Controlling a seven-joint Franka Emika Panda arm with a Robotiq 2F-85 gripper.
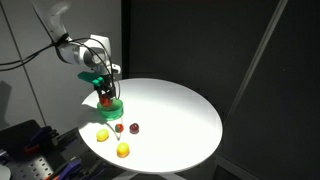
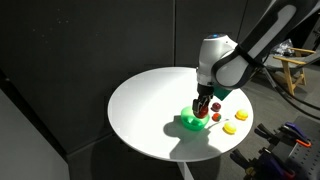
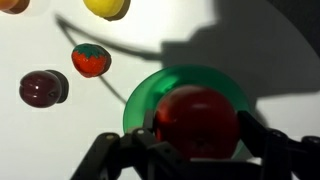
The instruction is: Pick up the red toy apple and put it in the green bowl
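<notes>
Red toy apple [image 1: 105, 97] – exterior view: held in the gripper [image 1: 105, 93], directly above the green bowl [image 1: 111, 105], near the edge of a round white table [image 1: 180, 110]. The jaws are closed on the fruit. Whether the fruit touches the bowl cannot be told here. Two yellow fruits [image 1: 102, 135] [image 1: 123, 150] lie nearer the table's front edge, and two small dark red pieces [image 1: 118, 127] [image 1: 134, 128] lie between them and the bowl. All four are apart from the bowl.

Exterior view from the opposite side: the gripper [image 2: 203, 106] points straight down with the red toy apple [image 2: 202, 108] at its tip, over the green bowl [image 2: 189, 122]. The table [image 2: 140, 100] is bare on this side. Two yellow fruits [image 2: 241, 114] [image 2: 229, 127] and two small red pieces [image 2: 216, 116] lie to the right of the bowl.

Wrist view: the red toy apple [image 3: 197, 115] fills the middle of the green bowl [image 3: 140, 100], whose rim shows around it. The gripper [image 3: 200, 130] is clamped on the apple – dark fingers [image 3: 262, 140] press against either side. On the table [image 3: 60, 130] to one side, clear of the bowl: a small red piece with a green top [image 3: 90, 60], a dark red piece [image 3: 40, 88], and a yellow fruit [image 3: 105, 6] cut off by the frame edge.
</notes>
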